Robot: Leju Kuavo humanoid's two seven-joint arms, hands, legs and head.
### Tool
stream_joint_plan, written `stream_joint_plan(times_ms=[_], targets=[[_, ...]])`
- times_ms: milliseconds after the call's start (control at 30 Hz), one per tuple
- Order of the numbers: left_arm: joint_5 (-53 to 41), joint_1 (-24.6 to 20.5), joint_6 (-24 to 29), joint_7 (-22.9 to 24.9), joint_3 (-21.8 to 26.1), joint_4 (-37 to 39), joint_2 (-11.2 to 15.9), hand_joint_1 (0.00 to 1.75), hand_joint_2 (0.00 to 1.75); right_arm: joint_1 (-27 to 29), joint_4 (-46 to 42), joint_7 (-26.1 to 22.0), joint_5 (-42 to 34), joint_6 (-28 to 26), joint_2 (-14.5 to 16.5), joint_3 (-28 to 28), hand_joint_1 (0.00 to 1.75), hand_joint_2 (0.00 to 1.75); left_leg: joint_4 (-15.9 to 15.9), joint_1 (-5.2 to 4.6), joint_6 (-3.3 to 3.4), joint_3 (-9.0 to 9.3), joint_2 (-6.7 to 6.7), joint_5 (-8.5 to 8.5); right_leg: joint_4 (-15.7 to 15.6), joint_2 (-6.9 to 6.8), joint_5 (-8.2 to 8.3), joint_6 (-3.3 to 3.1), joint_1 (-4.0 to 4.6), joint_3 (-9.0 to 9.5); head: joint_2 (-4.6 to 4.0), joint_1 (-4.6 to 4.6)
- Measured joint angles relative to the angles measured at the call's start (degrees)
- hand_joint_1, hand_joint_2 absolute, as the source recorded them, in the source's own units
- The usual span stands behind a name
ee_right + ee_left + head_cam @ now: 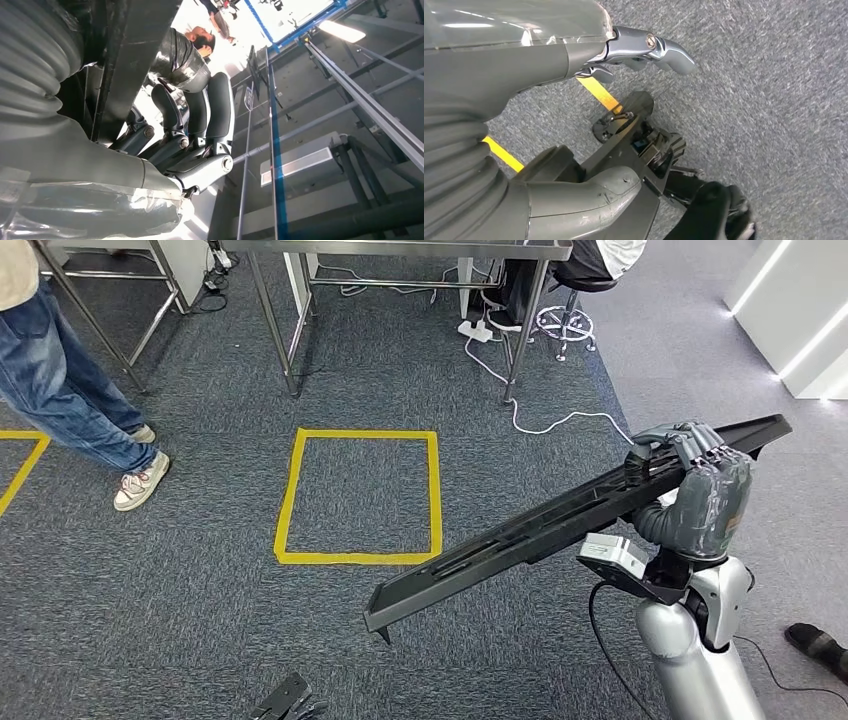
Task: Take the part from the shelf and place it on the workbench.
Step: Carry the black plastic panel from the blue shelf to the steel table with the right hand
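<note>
Nearest, the left hand hangs over grey carpet, fingers apart and holding nothing, while the right hand grips the long black plastic tray-like part aloft, apparently mid-carry, so next comes reaching the steel-legged workbench beyond the yellow tape square.

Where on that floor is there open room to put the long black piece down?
Bare carpet inside the yellow tape square and left of it. Crowded behind: metal table legs, cables, a stool. The right hand holds the long black part.
</note>
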Motion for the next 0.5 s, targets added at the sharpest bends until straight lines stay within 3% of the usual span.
stream_joint_plan(times_ms=[67, 100, 233, 300, 367, 400, 433, 467, 500], targets=[[0.1, -0.1, 0.1, -0.2, 0.0, 0.0, 0.0, 0.0, 1.75, 0.0, -0.2, 0.0, 0.1, -0.1, 0.0, -0.1, 1.75, 1.75, 0.2, -0.18, -0.29, -0.03, -0.06, -0.24, -6.9, -0.09, 2.69, -0.35, 0.16, 3.35, 0.0, -0.02], [0.1, -0.1, 0.1, -0.3, 0.0, 0.0, 0.0, 0.0, 1.75, 0.0, -0.3, 0.0, 0.1, -0.1, 0.0, -0.1, 1.75, 1.75, 0.3, -0.27, -0.51, -0.1, -0.07, -0.29, -8.8, -0.1, 3.07, -0.53, 0.29, 4.2, 0.0, -0.02], [0.1, -0.1, 0.4, -0.4, 0.0, 0.0, 0.0, 0.0, 1.75, 0.1, -0.5, 0.1, 0.2, -0.2, 0.0, -0.2, 1.75, 1.75, 0.6, -0.31, -1.6, -0.36, -0.05, -0.81, -10.1, 0.06, 3.13, -1.58, 0.34, 4.59, 0.0, -0.03], [0.1, -0.1, 0.5, -0.4, 0.0, 0.0, -0.1, 0.0, 1.75, 0.1, -0.7, 0.1, 0.2, -0.2, 0.0, -0.3, 1.75, 1.75, 4.2, -0.19, -2.02, -1.91, -0.04, -3.16, -10.4, -0.01, 3.24, -2.21, 0.17, 4.87, 0.0, -0.05], [0.1, -0.1, 0.5, -0.5, 0.0, 0.0, -0.1, 0.0, 1.75, 0.1, -0.7, 0.1, 0.2, -0.3, 0.0, -0.3, 1.75, 1.75, 11.5, -0.08, -2.3, -5.28, -0.04, -6.52, -10.4, -0.07, 3.16, -2.53, 0.23, 4.94, 0.0, -0.07], [0.0, 0.0, 0.5, -0.5, 0.0, 0.0, -0.1, 0.0, 1.75, 0.1, -0.7, 0.1, 0.2, -0.3, 0.0, -0.3, 1.75, 1.75, 14.6, -0.05, -2.4, -6.79, -0.03, -7.43, -10.4, -0.08, 3.13, -2.6, 0.26, 4.95, 0.0, -0.06], [0.0, 0.0, 0.5, -0.5, 0.0, 0.0, -0.1, 0.0, 1.75, 0.2, -0.7, 0.1, 0.2, -0.3, 0.0, -0.3, 1.75, 1.75, 15.8, -0.02, -2.46, -7.51, -0.03, -7.3, -10.3, -0.05, 3.09, -2.62, 0.27, 4.98, 0.0, -0.07], [0.0, 0.0, 0.6, -0.5, 0.0, 0.0, -0.1, 0.0, 1.75, 0.2, -0.7, 0.1, 0.2, -0.3, 0.0, -0.3, 1.75, 1.75, 14.9, 0.02, -2.45, -7.18, -0.03, -6.12, -10.3, -0.01, 3.05, -2.61, 0.27, 5.02, 0.0, -0.07], [0.0, 0.0, 0.6, -0.5, 0.0, 0.0, -0.1, 0.0, 1.75, 0.2, -0.7, 0.1, 0.2, -0.3, 0.0, -0.3, 1.75, 1.75, 11.9, 0.06, -2.36, -5.82, -0.03, -4.13, -10.2, 0.03, 2.98, -2.55, 0.25, 5.09, 0.0, -0.07]])
